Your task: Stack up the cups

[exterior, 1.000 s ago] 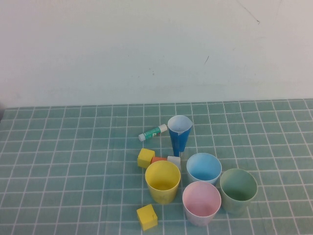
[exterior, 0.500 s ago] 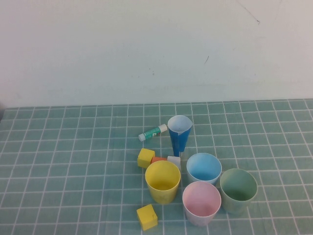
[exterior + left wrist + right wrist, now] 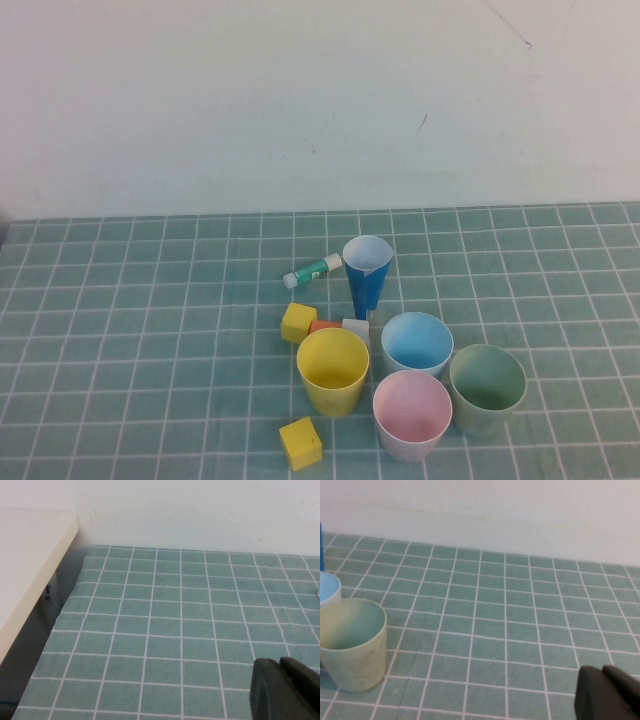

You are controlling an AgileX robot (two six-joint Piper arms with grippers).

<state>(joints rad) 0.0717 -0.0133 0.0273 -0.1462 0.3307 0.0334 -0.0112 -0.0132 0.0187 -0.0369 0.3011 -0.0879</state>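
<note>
Four cups stand upright and apart near the table's front: yellow cup [image 3: 333, 371], pink cup [image 3: 412, 414], light blue cup [image 3: 417, 344] and pale green cup [image 3: 487, 389]. The right wrist view shows the pale green cup [image 3: 351, 643] and the rim of the light blue cup [image 3: 327, 588]. My left gripper [image 3: 281, 666] is shut and empty over bare cloth, far from the cups. Shut and empty too, my right gripper [image 3: 604, 674] hangs over bare cloth to the right of the green cup. Neither arm shows in the high view.
A narrow dark blue cone cup [image 3: 366, 274] stands behind the cups, with a glue stick [image 3: 312, 270] lying beside it. Yellow blocks [image 3: 298, 322] [image 3: 300, 443], an orange block [image 3: 322, 326] and a white block [image 3: 355, 329] lie around the yellow cup. A white ledge [image 3: 30, 570] borders the table's left.
</note>
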